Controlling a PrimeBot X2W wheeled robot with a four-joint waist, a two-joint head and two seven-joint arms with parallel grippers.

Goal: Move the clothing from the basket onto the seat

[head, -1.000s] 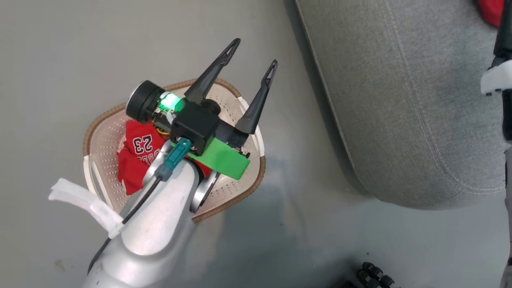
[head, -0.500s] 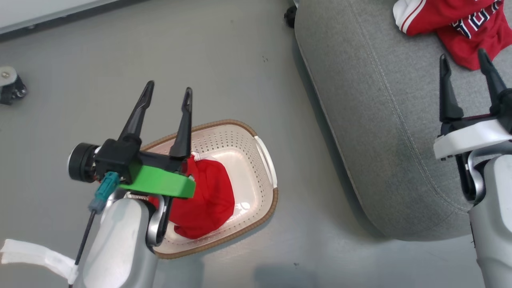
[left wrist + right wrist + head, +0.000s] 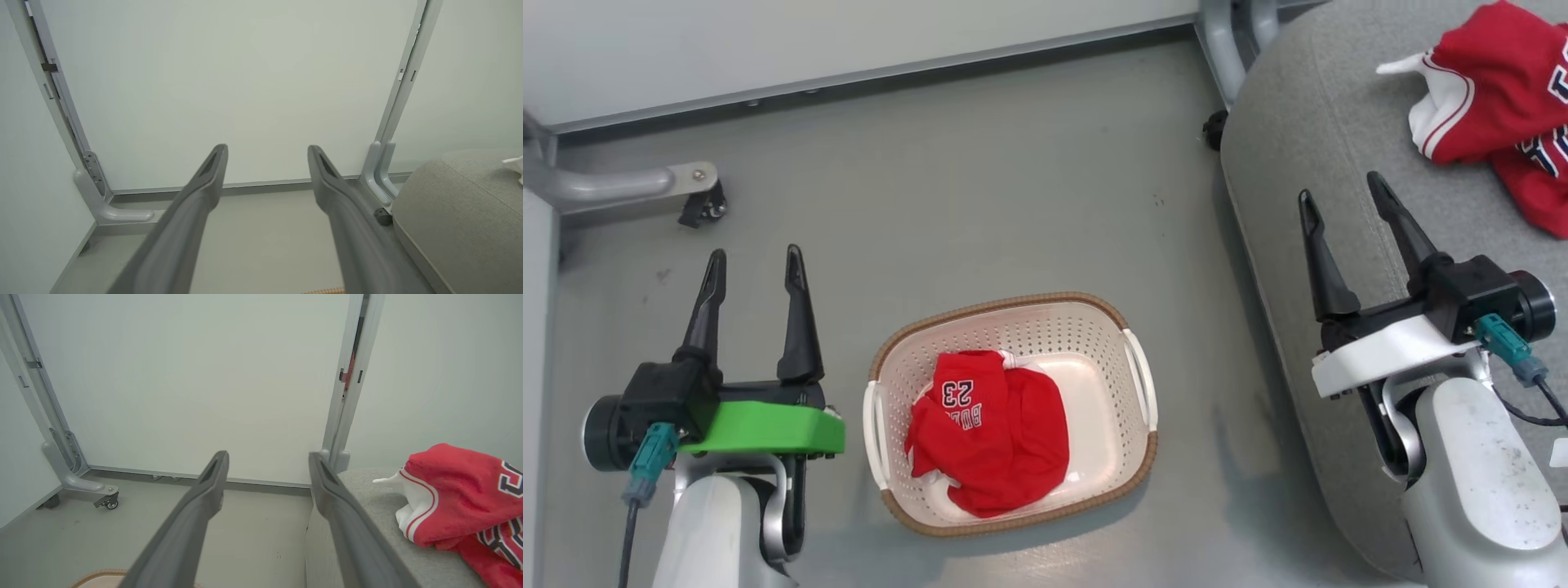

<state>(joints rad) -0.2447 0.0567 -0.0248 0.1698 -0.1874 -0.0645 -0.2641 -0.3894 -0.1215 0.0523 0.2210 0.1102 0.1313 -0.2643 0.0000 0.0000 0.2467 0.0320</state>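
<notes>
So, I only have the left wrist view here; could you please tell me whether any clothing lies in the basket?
Observer: Yes, one crumpled red garment numbered 23 lies inside the small cream perforated plastic basket.
Operator: Thank you. Is anything on the seat?
Observer: Another red garment with white trim lies on the large grey fabric seat.
Operator: And the right pincer?
Observer: The right pincer is open and empty, showing over the seat in the head view.
</notes>
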